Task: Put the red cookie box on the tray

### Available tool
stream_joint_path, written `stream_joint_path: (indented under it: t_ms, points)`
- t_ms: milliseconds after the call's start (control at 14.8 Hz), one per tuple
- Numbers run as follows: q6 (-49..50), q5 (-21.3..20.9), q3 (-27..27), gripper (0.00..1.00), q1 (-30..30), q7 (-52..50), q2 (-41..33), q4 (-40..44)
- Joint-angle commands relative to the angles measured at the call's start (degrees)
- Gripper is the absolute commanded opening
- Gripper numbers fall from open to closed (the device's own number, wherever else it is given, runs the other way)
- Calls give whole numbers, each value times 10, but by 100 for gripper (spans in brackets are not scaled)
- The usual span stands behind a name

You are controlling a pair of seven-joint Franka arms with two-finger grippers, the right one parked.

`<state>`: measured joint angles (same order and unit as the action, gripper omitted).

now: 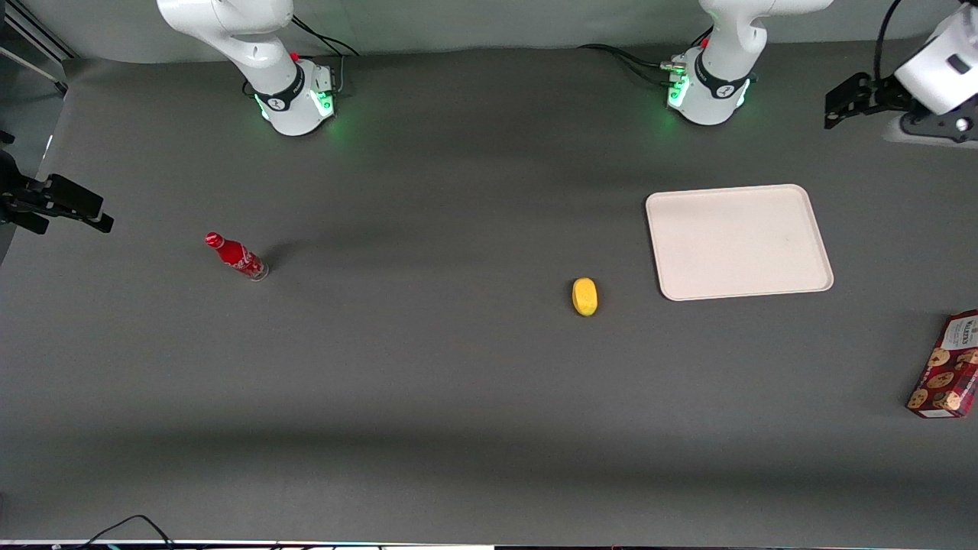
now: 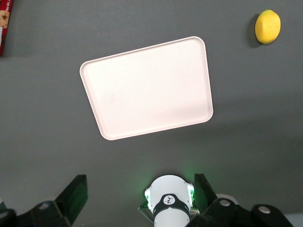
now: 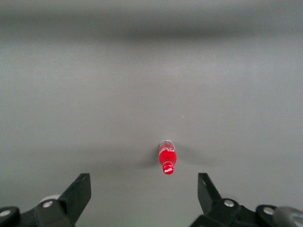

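Dark grey matting covers the whole table (image 1: 428,397), and my gripper (image 1: 840,103) hangs high above it at my end, near my arm's base (image 1: 707,92). From my wrist I see both fingers (image 2: 73,196) set wide apart with nothing between them — the base shows in the gap.

Below the gripper lies the tray (image 1: 737,241), flat on the matting, off-white with rounded corners and a low rim. Nothing rests on it. In the wrist view its pale surface (image 2: 147,87) fills much of what I see.

My box (image 1: 947,367) sits at the very edge of the front view, at my end of the table and nearer the front camera than the tray. It lies well apart from the tray, dark red with cookie pictures along it and a pale label panel at the end that points away from the camera. Part of it is cut off by the frame. From the wrist only a red sliver (image 2: 4,26) of it shows.

A lemon (image 1: 584,296) lies near the tray's camera-side corner — close but not touching. A red bottle (image 1: 235,257) stands alone toward the parked arm's end, well apart from everything else.
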<state>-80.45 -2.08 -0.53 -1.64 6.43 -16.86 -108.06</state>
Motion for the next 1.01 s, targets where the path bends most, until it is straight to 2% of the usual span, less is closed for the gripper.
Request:
stream_joint_path:
  t_ms: [0,270,472,742,944]
  points:
    - [15,-11,1,100,0,1,3,18]
    - [21,-8,8,100,1,-4,12,29]
    - [19,-5,70,100,1,6,35,49]
    - [24,-14,138,100,1,124,152,175]
    - [4,-38,194,100,2,265,267,264]
